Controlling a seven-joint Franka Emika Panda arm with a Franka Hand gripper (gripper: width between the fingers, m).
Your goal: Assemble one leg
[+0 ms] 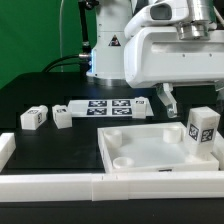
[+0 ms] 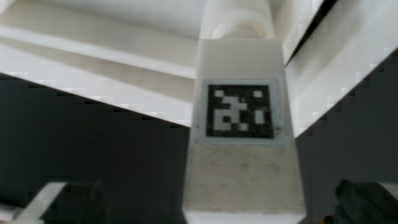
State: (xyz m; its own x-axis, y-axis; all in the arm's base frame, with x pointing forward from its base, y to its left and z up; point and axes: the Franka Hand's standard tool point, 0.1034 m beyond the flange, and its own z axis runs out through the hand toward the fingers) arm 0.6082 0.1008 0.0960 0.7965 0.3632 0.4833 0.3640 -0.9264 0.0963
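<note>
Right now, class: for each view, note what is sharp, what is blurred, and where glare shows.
Exterior view: marker board sharp, white arm washed out by glare. Wrist view: the leg and its tag soft but legible, gripper fingertips dark and blurred.

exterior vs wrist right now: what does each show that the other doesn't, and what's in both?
Exterior only: the marker board, the far-left leg and the near-board leg toward the exterior view's left of it, and the white rail in front.
Wrist only: the close-up leg with its tag pattern legible, and the fingertips wide apart either side of it.
Both: the open gripper, the black tabletop, and probably the same leg, the upright leg at the exterior view's right.
</note>
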